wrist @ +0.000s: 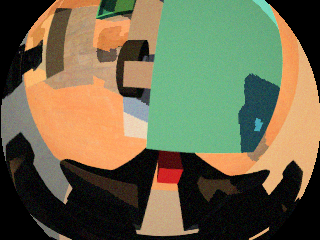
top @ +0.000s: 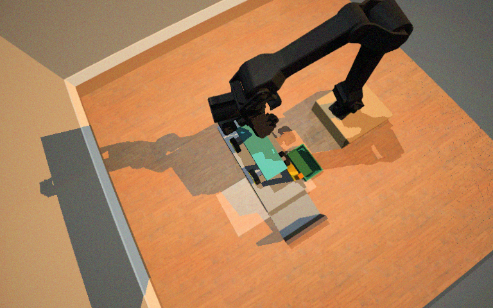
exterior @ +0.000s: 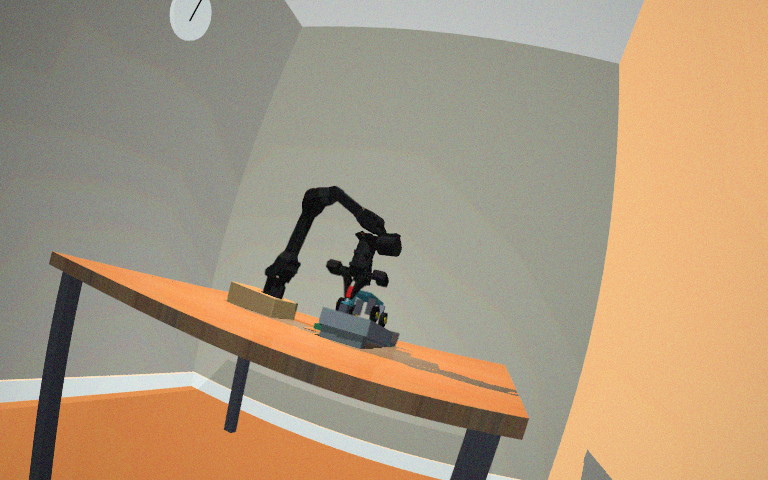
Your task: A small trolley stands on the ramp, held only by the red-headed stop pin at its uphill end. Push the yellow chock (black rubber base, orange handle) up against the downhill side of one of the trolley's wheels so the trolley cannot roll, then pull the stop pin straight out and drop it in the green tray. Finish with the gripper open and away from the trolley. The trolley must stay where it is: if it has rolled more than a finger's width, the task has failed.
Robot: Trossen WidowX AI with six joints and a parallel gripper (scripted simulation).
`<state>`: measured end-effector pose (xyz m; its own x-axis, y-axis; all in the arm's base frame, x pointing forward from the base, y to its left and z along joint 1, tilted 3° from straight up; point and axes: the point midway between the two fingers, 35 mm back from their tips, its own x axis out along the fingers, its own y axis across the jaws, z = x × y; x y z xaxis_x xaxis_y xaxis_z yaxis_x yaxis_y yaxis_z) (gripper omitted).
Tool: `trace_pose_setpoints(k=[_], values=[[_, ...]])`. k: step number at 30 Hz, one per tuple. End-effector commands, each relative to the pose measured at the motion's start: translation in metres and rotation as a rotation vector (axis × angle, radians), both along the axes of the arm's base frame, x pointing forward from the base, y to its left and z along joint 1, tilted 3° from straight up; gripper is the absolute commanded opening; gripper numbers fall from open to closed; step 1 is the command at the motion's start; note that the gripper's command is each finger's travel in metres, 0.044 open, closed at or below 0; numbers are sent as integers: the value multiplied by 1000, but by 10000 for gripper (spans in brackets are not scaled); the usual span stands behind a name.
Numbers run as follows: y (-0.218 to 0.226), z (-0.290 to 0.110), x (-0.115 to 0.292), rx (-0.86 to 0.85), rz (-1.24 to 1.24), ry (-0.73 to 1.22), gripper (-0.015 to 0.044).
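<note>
End effector (wrist: 170,190) clamped on the red-headed stop pin (wrist: 170,168) at the uphill end of the teal trolley (top: 263,152); trolley standing on the grey ramp (top: 291,210); yellow chock (top: 293,171) at the trolley's 4 o'clock corner, against a wheel as far as shows; green tray (top: 313,160) just beside it on the desk (top: 363,235).

no text, label, brand, number or sign can be read in any of the views. the round white wall clock (exterior: 190,18) shows a single dark hand and a plain face without numerals.
</note>
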<state>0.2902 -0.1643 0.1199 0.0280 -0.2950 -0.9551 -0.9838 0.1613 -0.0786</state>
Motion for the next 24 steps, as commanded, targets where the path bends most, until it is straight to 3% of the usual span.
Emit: trace_pose_setpoints(k=[1, 24], values=[[0, 3, 0, 0, 3, 0, 0], [5, 23, -2, 0, 5, 1, 0]])
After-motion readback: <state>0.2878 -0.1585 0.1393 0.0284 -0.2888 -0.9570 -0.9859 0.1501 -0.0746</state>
